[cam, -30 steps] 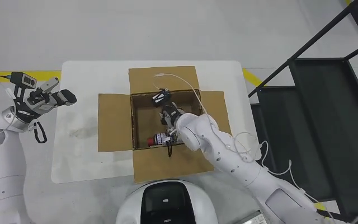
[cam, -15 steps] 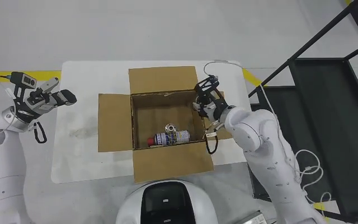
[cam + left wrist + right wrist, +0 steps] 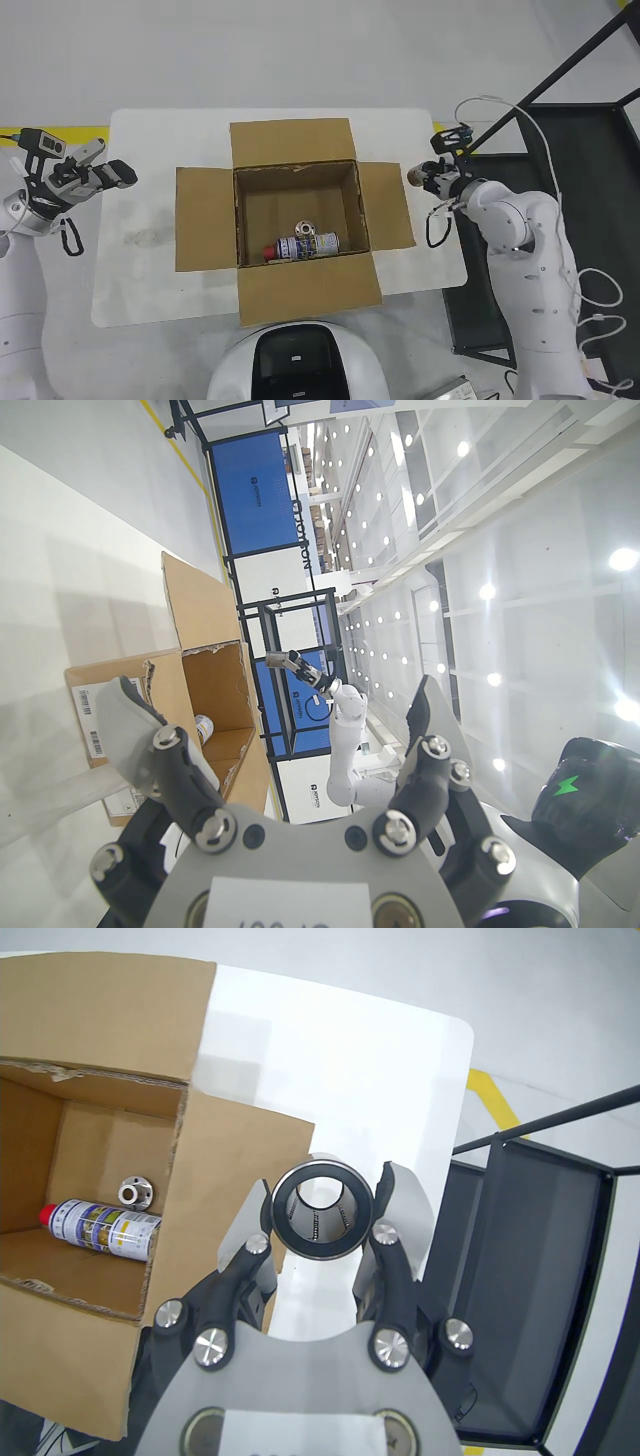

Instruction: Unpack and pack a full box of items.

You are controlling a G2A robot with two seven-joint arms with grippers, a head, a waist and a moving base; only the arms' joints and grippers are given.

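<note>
A white worktop (image 3: 140,180) with rounded corners sits mid-frame on a pale grey floor (image 3: 300,50). Yellow floor tape (image 3: 452,138) shows at its right edge. A black metal rack (image 3: 570,220) stands at the right. The left wrist view shows round ceiling lights (image 3: 487,591) and blue partition panels (image 3: 250,510).

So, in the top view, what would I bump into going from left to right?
The left gripper → cardboard box with a spray can inside → metal tube in the right gripper → black rack.

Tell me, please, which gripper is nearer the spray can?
Right. The right gripper is beyond the box flap; the left gripper is at the table's opposite edge, farther from the spray can.
</note>
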